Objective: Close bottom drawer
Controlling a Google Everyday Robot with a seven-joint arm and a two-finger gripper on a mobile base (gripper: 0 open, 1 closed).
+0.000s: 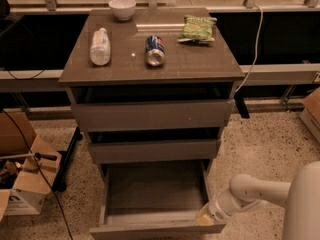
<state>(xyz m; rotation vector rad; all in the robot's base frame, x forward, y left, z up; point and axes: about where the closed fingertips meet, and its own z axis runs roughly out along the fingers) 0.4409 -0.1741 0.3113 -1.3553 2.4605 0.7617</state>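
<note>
The bottom drawer [155,230] of the grey-brown cabinet stands pulled far out, its shallow bare grey tray [150,189] open to view. Its plain front runs along the lower edge of the view. Above it the middle drawer [152,150] and the top drawer [150,115] stick out a little. My white arm [260,191] comes in from the lower right. My gripper [206,216] is at the right end of the bottom drawer's front, at its top edge, touching or just beside it.
On the cabinet top lie a plastic bottle [100,46], a soda can [154,50], a green snack bag [198,28] and a white bowl [122,7]. Cardboard boxes [22,181] stand at the left on the speckled floor. A white cable [255,39] hangs at the right.
</note>
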